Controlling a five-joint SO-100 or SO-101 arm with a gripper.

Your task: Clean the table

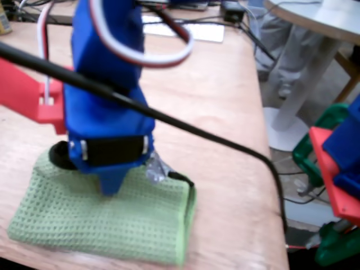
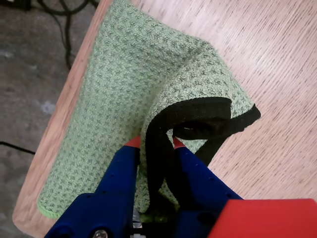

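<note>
Both blue fingers of my gripper [image 2: 154, 144] pinch the green cloth's [image 2: 124, 89] black-edged fold at the table's [image 2: 277, 74] near corner, so I'd keep pressure low and drag it flat.

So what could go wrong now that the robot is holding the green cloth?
The blue end effector pinches only the black-trimmed edge of the green waffle-weave cloth, so it might slip out while wiping. The cloth lies right by the edge of the light-brown wooden table and could slide off. The black cable across the table could snag.
</note>
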